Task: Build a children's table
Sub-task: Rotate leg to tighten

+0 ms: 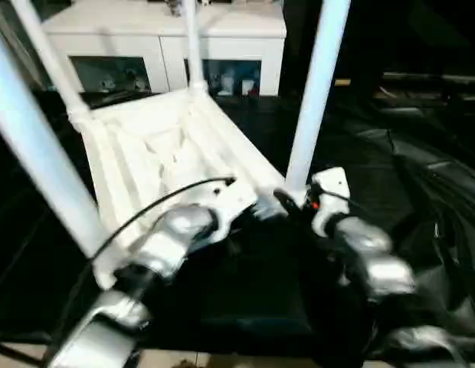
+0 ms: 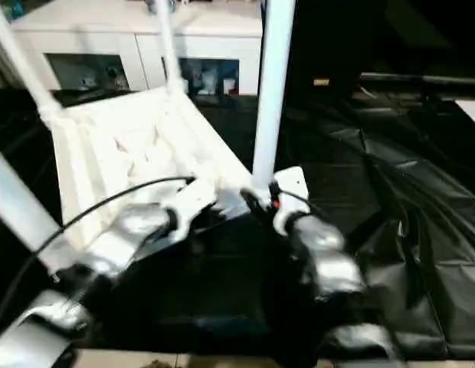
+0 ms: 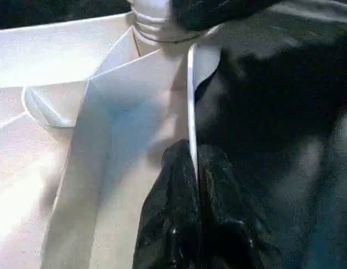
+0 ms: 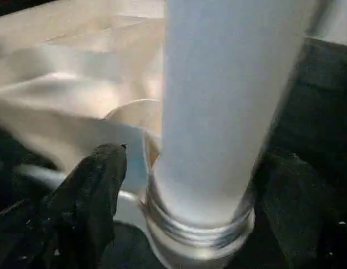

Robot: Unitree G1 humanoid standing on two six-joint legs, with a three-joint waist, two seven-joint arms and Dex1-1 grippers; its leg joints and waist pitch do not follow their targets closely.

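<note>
The left wrist view shows the left gripper (image 3: 195,168) fingers pinching the tabletop (image 1: 157,149) rim; the right gripper (image 4: 184,185) fingers stand apart around a leg (image 4: 224,101), its top cut off.

A white table leg (image 4: 229,95) stands between the right gripper's (image 4: 187,190) two black fingers (image 4: 92,196), which sit apart on either side of it, clear of its sides. Its threaded base (image 4: 198,232) enters a round corner socket (image 4: 131,115) of the upturned white tabletop (image 4: 67,84), which stretches away beyond the fingertips.
</note>
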